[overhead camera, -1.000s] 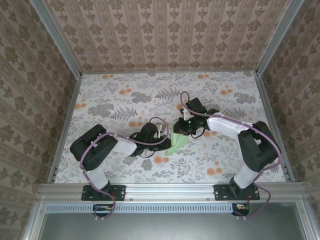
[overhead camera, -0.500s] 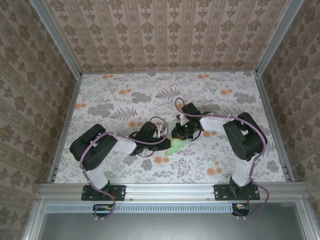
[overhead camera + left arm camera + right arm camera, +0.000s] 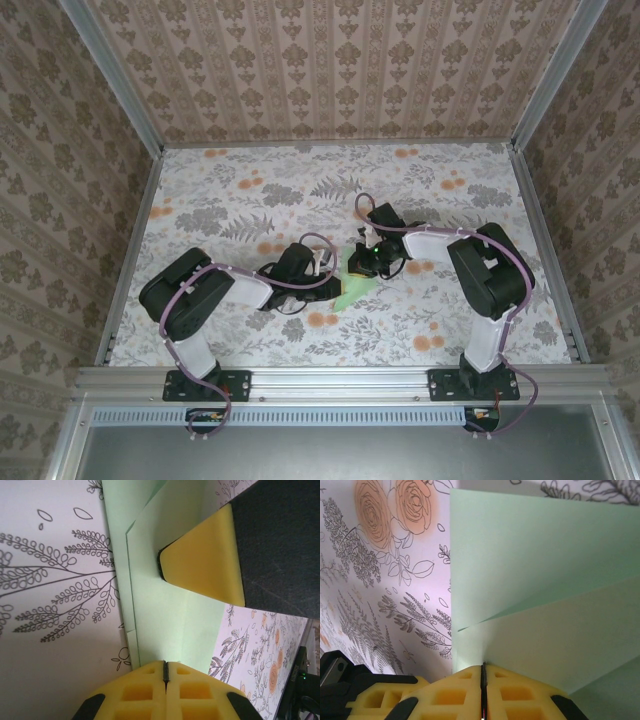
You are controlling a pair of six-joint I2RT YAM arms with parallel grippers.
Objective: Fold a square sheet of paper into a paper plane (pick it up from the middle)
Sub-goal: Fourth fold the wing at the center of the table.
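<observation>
Right gripper [image 3: 482, 667] is arriving from the right, pads shut and pressing down on the square sheet of paper [image 3: 358, 285] | left gripper [image 3: 165, 667] is staying clamped on its left edge | sheet is lying part-folded at the middle of the tabletop [image 3: 450, 200] | two-handed creasing is likely beginning.

1. Setting: a lab robot test cell, not a lived-in room.
2. Evidence: aluminium frame rails [image 3: 340, 378] box in wallpapered panels [image 3: 330, 70] around a floral-print desk [image 3: 200, 200].
3. Left arm base [image 3: 200, 385] and right arm base [image 3: 485, 383] bolted to the near rail.
</observation>
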